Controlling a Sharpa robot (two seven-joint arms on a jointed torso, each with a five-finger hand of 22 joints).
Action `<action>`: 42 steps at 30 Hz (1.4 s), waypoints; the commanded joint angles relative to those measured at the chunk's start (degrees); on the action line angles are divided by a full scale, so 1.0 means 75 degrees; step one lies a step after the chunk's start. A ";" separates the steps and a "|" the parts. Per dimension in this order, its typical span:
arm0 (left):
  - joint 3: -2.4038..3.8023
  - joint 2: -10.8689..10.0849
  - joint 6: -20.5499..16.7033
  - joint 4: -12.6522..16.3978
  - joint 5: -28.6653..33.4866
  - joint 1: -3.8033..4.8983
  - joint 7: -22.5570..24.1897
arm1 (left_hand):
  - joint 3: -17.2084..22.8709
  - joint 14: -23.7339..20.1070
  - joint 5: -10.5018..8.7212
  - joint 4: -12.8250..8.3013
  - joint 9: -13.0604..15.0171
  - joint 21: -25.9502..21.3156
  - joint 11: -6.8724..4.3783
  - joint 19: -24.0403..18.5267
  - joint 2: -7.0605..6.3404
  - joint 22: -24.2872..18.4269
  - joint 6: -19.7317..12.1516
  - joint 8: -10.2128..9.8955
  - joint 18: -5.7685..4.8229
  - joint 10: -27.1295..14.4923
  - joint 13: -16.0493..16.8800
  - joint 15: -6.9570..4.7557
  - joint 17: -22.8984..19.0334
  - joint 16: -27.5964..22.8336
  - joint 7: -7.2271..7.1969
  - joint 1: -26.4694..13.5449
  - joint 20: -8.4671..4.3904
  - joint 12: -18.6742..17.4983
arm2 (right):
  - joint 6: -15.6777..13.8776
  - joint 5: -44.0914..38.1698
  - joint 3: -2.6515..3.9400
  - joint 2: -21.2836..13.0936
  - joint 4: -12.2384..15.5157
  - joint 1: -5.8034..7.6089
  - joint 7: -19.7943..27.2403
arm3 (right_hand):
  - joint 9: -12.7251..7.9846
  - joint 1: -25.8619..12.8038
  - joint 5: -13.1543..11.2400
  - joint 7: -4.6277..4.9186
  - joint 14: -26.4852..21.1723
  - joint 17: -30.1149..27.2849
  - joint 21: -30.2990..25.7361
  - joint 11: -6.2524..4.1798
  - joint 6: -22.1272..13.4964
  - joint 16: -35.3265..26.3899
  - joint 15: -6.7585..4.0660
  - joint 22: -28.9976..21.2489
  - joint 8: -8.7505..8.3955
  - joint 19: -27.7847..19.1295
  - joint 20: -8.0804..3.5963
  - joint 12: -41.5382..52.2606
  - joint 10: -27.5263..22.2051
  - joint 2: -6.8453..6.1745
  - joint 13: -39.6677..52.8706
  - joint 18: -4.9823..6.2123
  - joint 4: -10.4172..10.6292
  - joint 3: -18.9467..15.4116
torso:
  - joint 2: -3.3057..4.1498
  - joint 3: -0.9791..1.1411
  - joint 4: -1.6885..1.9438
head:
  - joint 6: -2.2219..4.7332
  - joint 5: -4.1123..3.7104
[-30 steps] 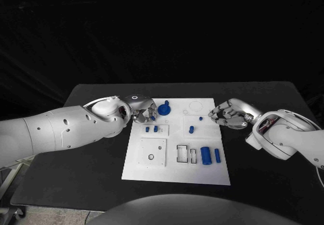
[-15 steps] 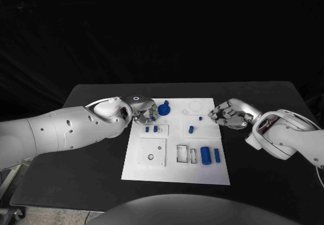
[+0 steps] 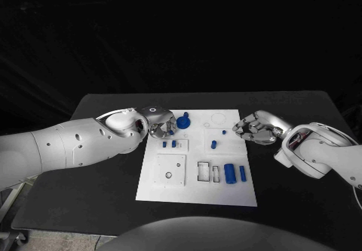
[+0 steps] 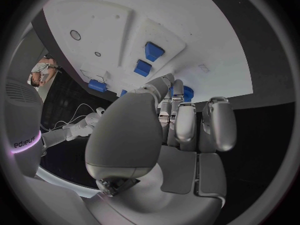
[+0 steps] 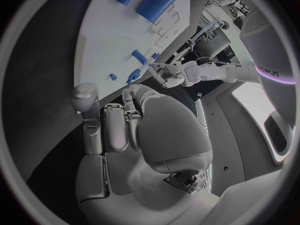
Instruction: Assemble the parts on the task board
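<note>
The white task board (image 3: 198,157) lies in the middle of the black table (image 3: 98,188), with small blue parts spread across it. The left hand (image 3: 160,124) sits at the board's far left corner, its fingers (image 4: 185,122) curled down beside a round blue part with a stem (image 3: 184,122); from the left wrist view the fingertips are close to a blue piece at the board's edge, but I cannot tell whether the hand is grasping it or merely touching it. Just in front of that hand, two short blue pegs (image 3: 169,144) stand side by side on a small raised plate. The right hand (image 3: 253,129) hovers at the board's right edge with its fingers curled inward, and I cannot tell whether anything is in them. A small blue peg (image 3: 214,145) stands near the board's middle, and two longer blue cylinders (image 3: 235,173) lie side by side nearer the robot, beside rectangular slots (image 3: 207,171).
</note>
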 commanded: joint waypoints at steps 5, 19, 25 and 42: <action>-0.0009 -0.0020 0.0261 0.0002 -0.0100 -0.0008 -0.0136 | -0.0031 -0.0055 0.0015 -0.0002 0.0000 -0.0038 0.0003 -0.0072 -0.0032 0.1442 0.0177 0.0041 -0.0045 0.0045 0.0013 0.0001 -0.0023 -0.0038 0.0120 -0.0023 -0.0007 -0.0052 | 0.0091 0.0104 0.0002 0.0013 -0.0018 -0.0014 -0.0036 | 0.0008 0.0066 0.0026 -0.0013 0.0189 0.0151 -0.0026 0.0043 0.0032 -0.0019 0.0061 0.0683 0.0027 -0.0060 -0.0015 -0.0035 -0.0027 0.0013 0.0959 0.0050 -0.0001 0.0042 | 0.0000 0.0002 0.0000 | 0.0001 0.0020; -0.0016 0.0013 0.0341 -0.0008 -0.0100 -0.0008 -0.0159 | -0.0022 -0.0055 0.0041 -0.0010 -0.0004 -0.0033 0.0002 -0.0071 -0.0021 0.1445 0.0169 0.0033 -0.0045 0.0038 0.0015 -0.0009 -0.0009 -0.0033 0.0120 -0.0014 -0.0012 -0.0067 | 0.0099 0.0115 0.0002 0.0004 -0.0026 -0.0016 -0.0044 | 0.0008 0.0066 0.0026 -0.0013 0.0189 0.0151 -0.0026 0.0043 0.0032 -0.0019 0.0061 0.0683 0.0027 -0.0060 -0.0015 -0.0035 -0.0027 0.0013 0.0959 0.0050 -0.0001 0.0042 | 0.0002 0.0002 -0.0004 | 0.0001 -0.0001; -0.0017 0.0036 0.0287 -0.0019 -0.0100 -0.0008 -0.0137 | -0.0021 -0.0057 0.0046 -0.0011 -0.0006 -0.0029 0.0003 -0.0069 -0.0018 0.1446 0.0164 0.0029 -0.0046 0.0032 0.0016 -0.0011 -0.0010 -0.0034 0.0121 -0.0014 -0.0014 -0.0073 | 0.0100 0.0116 0.0002 0.0004 -0.0025 -0.0017 -0.0046 | 0.0008 0.0066 0.0026 -0.0013 0.0189 0.0151 -0.0026 0.0043 0.0032 -0.0019 0.0061 0.0683 0.0027 -0.0060 -0.0015 -0.0035 -0.0027 0.0013 0.0959 0.0050 -0.0001 0.0042 | 0.0005 0.0000 -0.0003 | 0.0001 0.0000; -0.0016 0.0083 0.0124 -0.0033 -0.0073 -0.0008 -0.0118 | 0.0000 -0.0059 0.0095 -0.0020 -0.0012 -0.0017 0.0009 -0.0063 0.0018 0.1451 0.0140 0.0011 -0.0049 0.0031 0.0023 -0.0015 -0.0005 -0.0032 0.0133 0.0002 -0.0022 -0.0090 | 0.0081 0.0117 0.0002 0.0010 -0.0021 -0.0018 -0.0043 | -0.0001 0.0073 0.0028 -0.0004 0.0184 0.0146 -0.0048 0.0031 -0.0017 -0.0026 0.0059 0.0680 0.0000 -0.0068 -0.0013 -0.0039 -0.0031 0.0008 0.0954 0.0054 -0.0028 0.0070 | 0.0005 -0.0002 0.0001 | 0.0001 -0.0016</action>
